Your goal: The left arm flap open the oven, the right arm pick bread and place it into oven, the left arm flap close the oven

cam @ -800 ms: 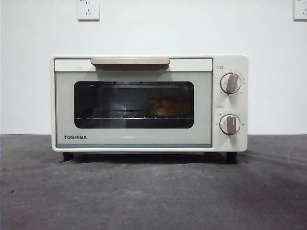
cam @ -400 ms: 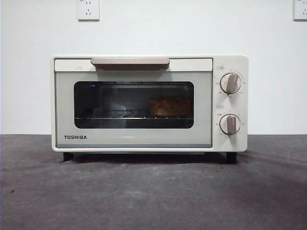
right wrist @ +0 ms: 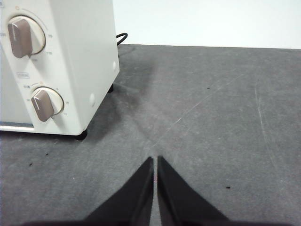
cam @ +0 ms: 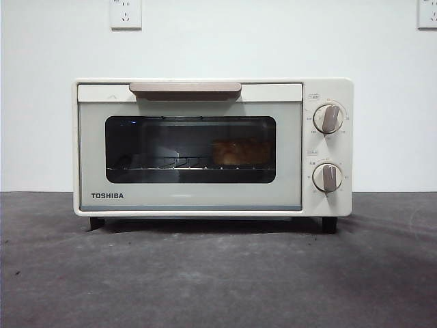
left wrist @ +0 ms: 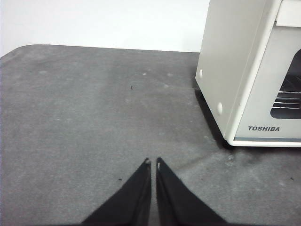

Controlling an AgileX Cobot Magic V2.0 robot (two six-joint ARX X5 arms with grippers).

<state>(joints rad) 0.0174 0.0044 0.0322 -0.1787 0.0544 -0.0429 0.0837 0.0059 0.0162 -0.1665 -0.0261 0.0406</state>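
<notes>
**Bread in, door shut: task looks complete**

The bread [cam: 241,152] sits on the rack inside the oven [cam: 212,147], door closed. My left gripper [left wrist: 152,163] and right gripper [right wrist: 154,159] rest apart from it, jaws together, empty.

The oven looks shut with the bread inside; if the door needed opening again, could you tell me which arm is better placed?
Probably the left: its shut gripper hovers over the table beside the oven door's side, whereas the right gripper faces the knob end.
</notes>
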